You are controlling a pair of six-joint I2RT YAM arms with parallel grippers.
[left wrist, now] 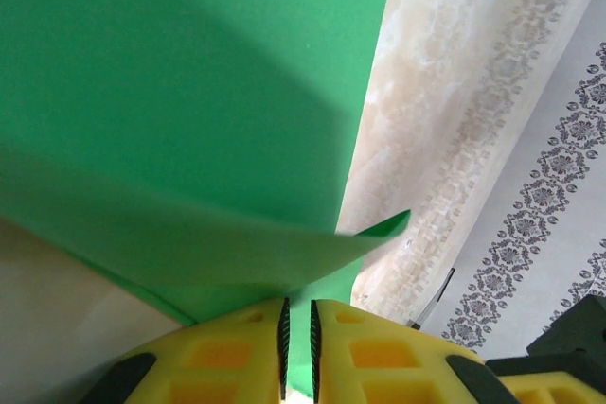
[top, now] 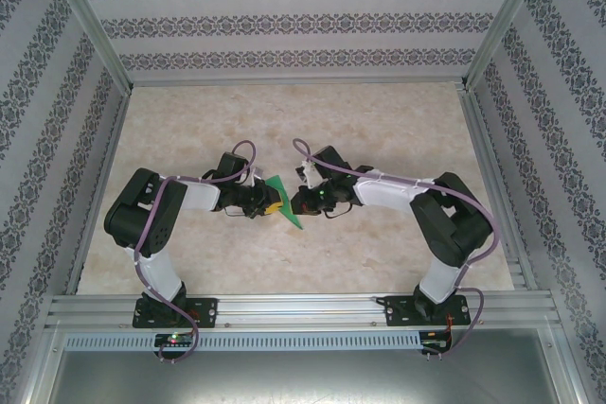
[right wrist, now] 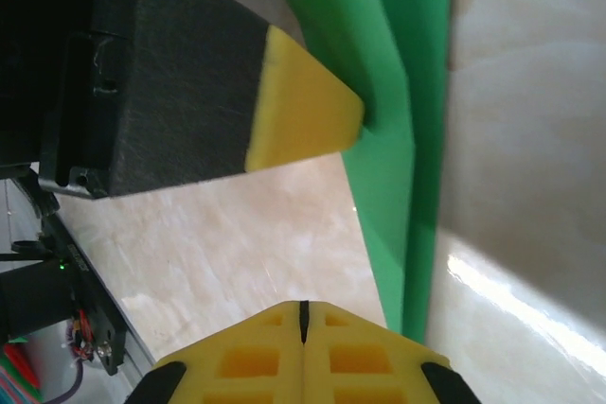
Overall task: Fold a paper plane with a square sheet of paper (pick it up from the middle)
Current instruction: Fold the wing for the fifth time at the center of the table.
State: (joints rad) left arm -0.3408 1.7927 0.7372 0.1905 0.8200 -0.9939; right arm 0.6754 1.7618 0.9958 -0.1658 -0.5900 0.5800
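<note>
The square sheet of paper (top: 283, 199) is bright green and folded into a slim pointed shape with layered flaps, much like a paper plane, and it lies on the table between the two arms. My left gripper (top: 268, 203) is closing on its edge. In the left wrist view the green paper (left wrist: 189, 92) runs down between the yellow fingers of that gripper (left wrist: 297, 306). My right gripper (right wrist: 303, 307) is shut with nothing in it, just left of the folded paper (right wrist: 407, 139) in its own view. The left gripper's yellow fingertip (right wrist: 303, 120) presses on the paper there.
The beige marble-patterned tabletop (top: 294, 120) lies under both arms. Patterned walls and aluminium frame posts (top: 87, 26) enclose it on three sides. A metal rail (top: 303, 307) with the arm bases runs along the near edge.
</note>
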